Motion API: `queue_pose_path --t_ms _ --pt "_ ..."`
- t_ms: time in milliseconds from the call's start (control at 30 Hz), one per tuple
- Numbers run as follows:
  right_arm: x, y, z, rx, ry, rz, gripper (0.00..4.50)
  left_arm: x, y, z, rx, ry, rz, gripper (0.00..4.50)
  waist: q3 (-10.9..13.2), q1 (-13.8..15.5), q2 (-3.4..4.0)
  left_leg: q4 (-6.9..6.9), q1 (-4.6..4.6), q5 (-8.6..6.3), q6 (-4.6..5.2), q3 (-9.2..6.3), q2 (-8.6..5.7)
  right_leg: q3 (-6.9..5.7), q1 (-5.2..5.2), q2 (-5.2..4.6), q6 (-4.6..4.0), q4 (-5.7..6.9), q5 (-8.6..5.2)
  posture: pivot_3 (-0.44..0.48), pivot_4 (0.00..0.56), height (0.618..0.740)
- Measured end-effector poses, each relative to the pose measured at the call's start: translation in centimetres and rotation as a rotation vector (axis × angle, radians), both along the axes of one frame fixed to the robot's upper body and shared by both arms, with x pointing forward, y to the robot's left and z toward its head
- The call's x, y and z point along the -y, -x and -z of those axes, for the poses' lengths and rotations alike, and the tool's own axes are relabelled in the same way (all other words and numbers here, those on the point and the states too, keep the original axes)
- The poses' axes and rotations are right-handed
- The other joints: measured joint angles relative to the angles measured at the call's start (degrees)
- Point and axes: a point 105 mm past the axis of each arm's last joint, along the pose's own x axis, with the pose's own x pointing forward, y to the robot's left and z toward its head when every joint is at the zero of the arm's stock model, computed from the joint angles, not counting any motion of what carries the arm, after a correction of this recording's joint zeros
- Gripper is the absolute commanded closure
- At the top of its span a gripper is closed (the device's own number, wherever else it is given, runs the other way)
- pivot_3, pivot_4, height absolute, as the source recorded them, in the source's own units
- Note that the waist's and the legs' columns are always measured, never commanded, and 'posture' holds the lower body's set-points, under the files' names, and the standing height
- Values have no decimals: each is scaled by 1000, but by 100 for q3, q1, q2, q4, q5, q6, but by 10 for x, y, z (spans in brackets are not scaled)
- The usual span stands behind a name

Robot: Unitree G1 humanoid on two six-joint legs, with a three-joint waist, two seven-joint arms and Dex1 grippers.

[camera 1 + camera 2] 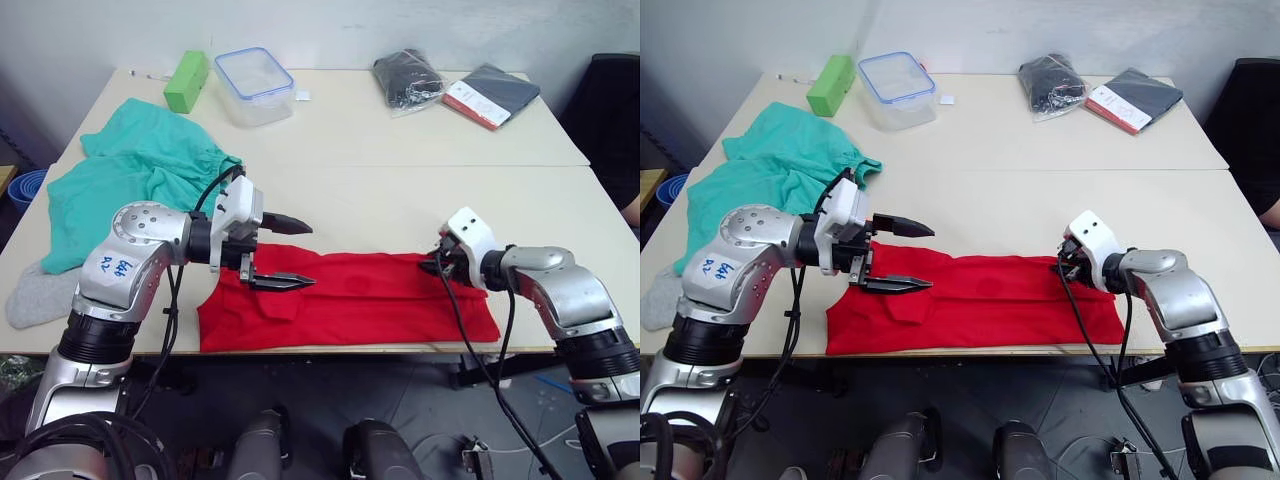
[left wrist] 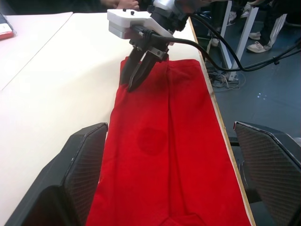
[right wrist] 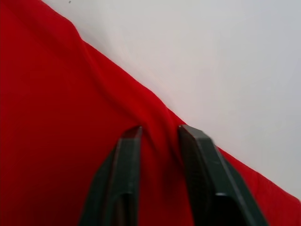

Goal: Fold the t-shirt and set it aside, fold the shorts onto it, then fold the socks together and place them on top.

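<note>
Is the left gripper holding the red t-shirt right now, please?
No, the left gripper hangs open above the t-shirt, nothing between its spread fingers.

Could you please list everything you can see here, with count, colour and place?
t-shirt: one, bright red, folded into a long strip along the near table edge.
shorts: one, teal-green, rumpled on the table's left side.
socks: light grey, at the near left edge beside the shorts; count unclear.
box: one, green, far left.
container: one, clear with blue-rimmed lid, beside the box.
bag: one, black contents in clear plastic, far right.
booklet: one, dark with red and white, far right.
table: cream.
left gripper: open, above the t-shirt's left end.
right gripper: pinching a fold at the t-shirt's right end.
</note>
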Motion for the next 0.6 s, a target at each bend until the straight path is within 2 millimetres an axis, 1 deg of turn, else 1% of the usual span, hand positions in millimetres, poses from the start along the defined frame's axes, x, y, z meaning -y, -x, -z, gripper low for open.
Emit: queue_pose_path --t_ms 33,133,233,367,400,500,600 --pt "-1 0 0 -5 1 -5 4467 0 0 0 2 0 0 0 0 0 0 0 0 0 0 0 0 0 0 0 0 0 0 0 150 740" --pt "-3 -5 -3 -17 15 -21 4467 0 0 0 12 1 -3 0 0 -8 0 0 0 0 0 1 0 0 -1 0 0 0 0 0 150 740" --pt "-10 -30 -16 26 78 -19 4467 -1 -1 0 27 1 -11 0 4 -50 7 0 0 0 -1 10 1 5 -12 0 -1 10 0 0 150 740" --pt "-38 -68 -38 143 144 -65 4467 -1 -3 1 35 2 -28 0 14 -81 19 -11 -7 2 -4 18 0 10 -26 0 -1 11 0 0 150 740" --pt "-44 -74 -42 167 152 -74 4467 -1 -3 2 37 4 -29 0 15 -77 19 -15 -10 2 -4 17 -1 10 -29 0 -1 9 0 0 150 740" --pt "-55 -98 -46 227 190 -38 4467 -3 -6 4 42 5 -52 0 18 -91 20 -18 -14 2 -4 19 -2 10 -30 -1 0 2 0 0 150 740" --pt "-56 -107 -41 263 238 -20 4467 -5 -11 5 47 4 -89 0 19 -54 20 -15 -16 2 -3 17 -4 9 -29 -4 0 2 0 0 150 740"
